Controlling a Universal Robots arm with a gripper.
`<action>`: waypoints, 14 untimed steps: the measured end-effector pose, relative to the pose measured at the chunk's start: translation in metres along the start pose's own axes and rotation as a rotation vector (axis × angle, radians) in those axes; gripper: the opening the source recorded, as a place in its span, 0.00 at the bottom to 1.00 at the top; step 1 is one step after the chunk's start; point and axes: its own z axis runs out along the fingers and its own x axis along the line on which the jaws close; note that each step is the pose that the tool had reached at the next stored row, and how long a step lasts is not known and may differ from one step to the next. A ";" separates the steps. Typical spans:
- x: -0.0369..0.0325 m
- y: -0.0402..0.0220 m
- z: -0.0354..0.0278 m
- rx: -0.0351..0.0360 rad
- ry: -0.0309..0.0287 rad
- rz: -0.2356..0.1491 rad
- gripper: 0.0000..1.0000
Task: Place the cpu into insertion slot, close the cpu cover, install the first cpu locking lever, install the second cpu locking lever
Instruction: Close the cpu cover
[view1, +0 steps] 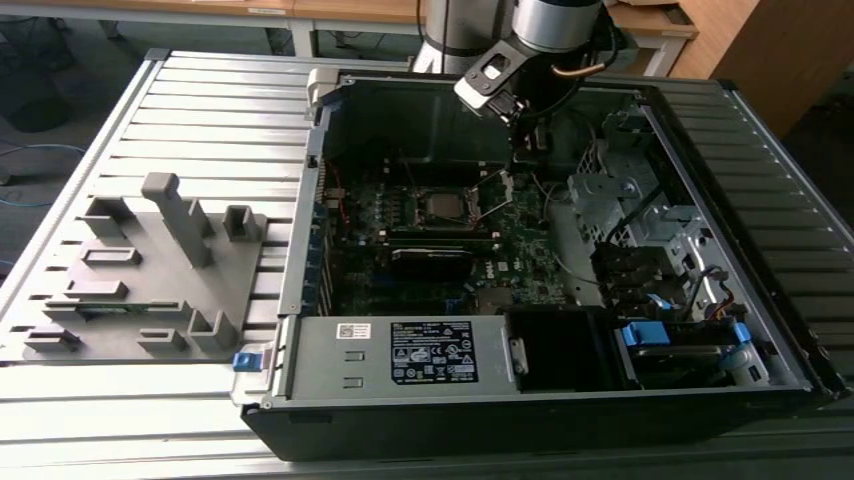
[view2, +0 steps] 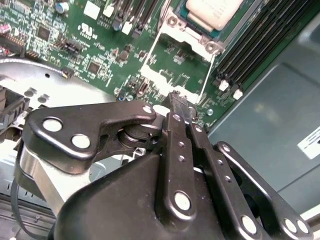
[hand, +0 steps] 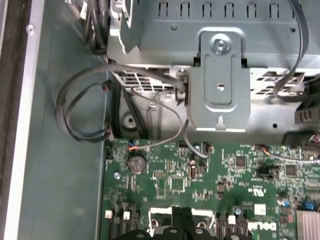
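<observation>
Reaching down into the open computer case (view1: 534, 420) from the top of the exterior view, the arm is holding its gripper (view1: 525, 150) just beside the insertion slot (view1: 416, 206), on the exterior view's right of it. In the second wrist view the gripper (view2: 179, 102) is showing its two black fingers (view2: 172, 130) drawn together into a narrow tip with no gap visible between them; that tip is sitting at the free edge of the cpu cover (view2: 155, 77); whether it is actually pinching that edge I cannot tell.

The cpu cover is lying flipped open, away from the slot, with bare green board showing through its big window. The cpu (view2: 212, 11) is already sitting flat in the slot, its pale metal face pointing up and the cover's hinge end just beside it; long black memory slots (view2: 255, 45) are running alongside.

In the first wrist view the gripper (hand: 182, 220) is hanging over the motherboard (hand: 170, 185); a round battery (hand: 136, 163) is sitting on the board, and a grey bracket (hand: 220, 85) and looping cables (hand: 80, 110) are lying beyond it.

In the exterior view the case is resting on a slatted table (view1: 120, 420); a grey fixture plate (view1: 147, 290) with upright pegs is lying on the table at the exterior view's left, well apart from the gripper; a labelled power supply (view1: 400, 350) is filling the near end of the case.
</observation>
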 end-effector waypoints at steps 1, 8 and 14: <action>0.0000 0.0002 0.0000 0.0000 -0.0001 0.000 0.10; -0.0001 0.0018 0.0002 0.0003 0.0000 0.000 0.10; -0.0001 0.0092 0.0010 0.0008 0.0000 0.000 0.10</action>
